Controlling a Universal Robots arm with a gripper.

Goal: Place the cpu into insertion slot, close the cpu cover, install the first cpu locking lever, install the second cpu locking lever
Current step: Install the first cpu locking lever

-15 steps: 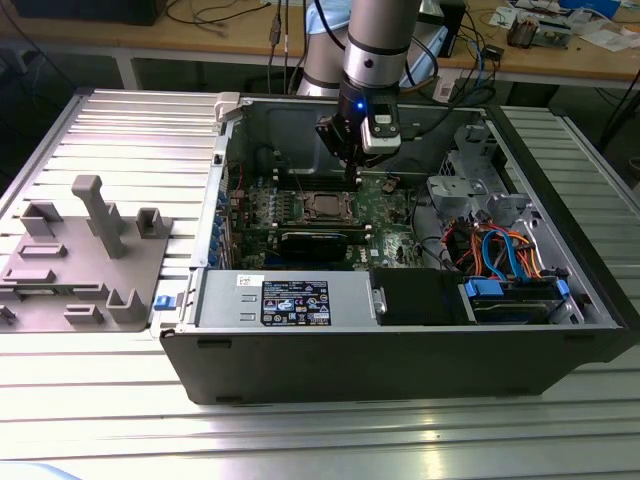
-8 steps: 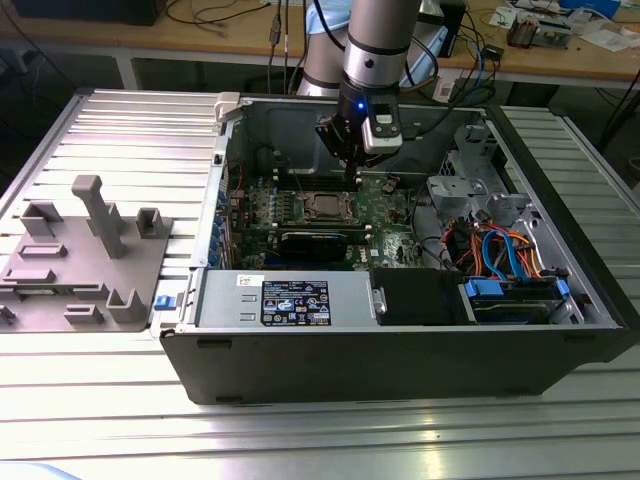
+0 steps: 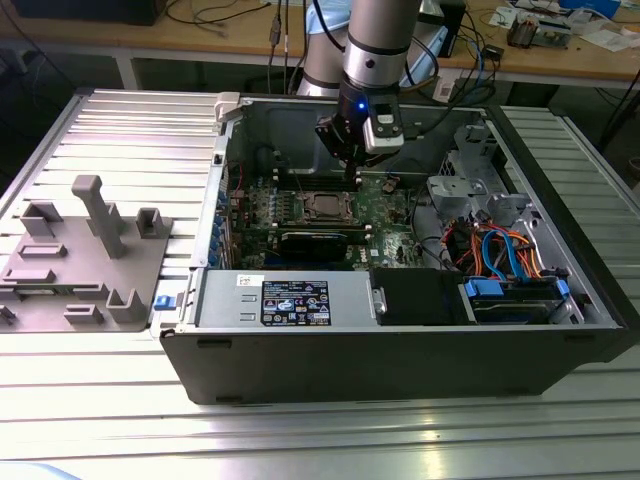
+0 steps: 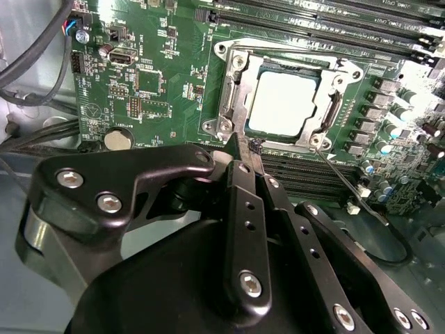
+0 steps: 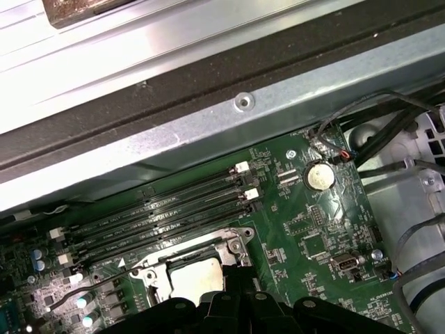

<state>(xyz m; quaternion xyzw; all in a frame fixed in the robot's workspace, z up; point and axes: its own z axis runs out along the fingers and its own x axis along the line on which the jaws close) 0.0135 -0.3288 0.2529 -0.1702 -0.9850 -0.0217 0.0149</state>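
My gripper (image 3: 352, 172) hangs inside the open computer case (image 3: 590, 300), just above the green motherboard (image 3: 385, 205), at the edge of the socket that faces the case's drive-bay end. In the second wrist view my two black fingers (image 4: 245, 182) are pressed together into one narrow tip, with nothing pinched between them; that tip (image 4: 249, 147) sits right at the rim of the insertion slot (image 4: 230, 96), though I cannot tell whether it touches the metal. The cpu (image 4: 284, 102) lies flat in the slot with its silver face up, and the cpu cover (image 4: 327, 125) lies down around it, its square window framing the chip. A thin locking lever (image 4: 351, 189) angles away from one corner of the socket, out over the board toward the row of capacitors (image 4: 375, 104). Long black memory slots (image 4: 327, 17) run along the far side of the socket, and a coin cell battery (image 5: 319, 177) sits near the board's corner by the case wall. In the exterior view, a grey parts fixture (image 3: 85, 255) stands on the ribbed metal table (image 3: 300, 440) beside the case.
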